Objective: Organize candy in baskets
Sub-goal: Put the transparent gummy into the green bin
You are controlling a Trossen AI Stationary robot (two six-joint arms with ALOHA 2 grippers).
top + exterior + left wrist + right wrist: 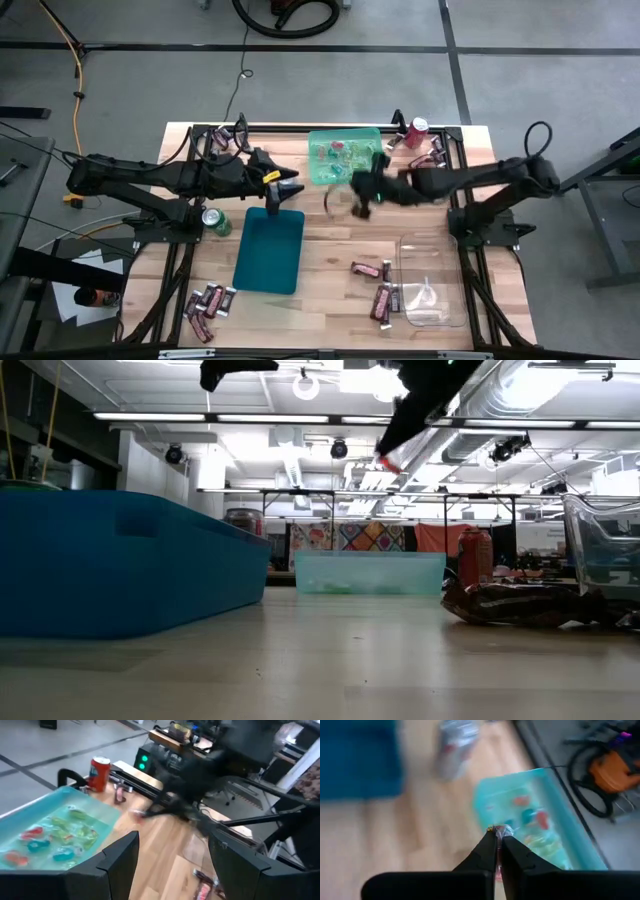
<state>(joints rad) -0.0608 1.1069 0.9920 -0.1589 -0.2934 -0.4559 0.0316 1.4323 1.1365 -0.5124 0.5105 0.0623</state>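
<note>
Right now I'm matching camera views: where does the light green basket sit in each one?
High view: light green basket, top centre.
Low view: centre, far back.
Left wrist view: left side.
Right wrist view: centre-right.
Shared landmark: red soda can beside it.

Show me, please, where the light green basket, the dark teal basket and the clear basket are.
light green basket (pixel 321 170): high view, its left wall.
dark teal basket (pixel 270 250): high view, middle of its bare floor.
clear basket (pixel 432 262): high view, bare floor near its middle.
</note>
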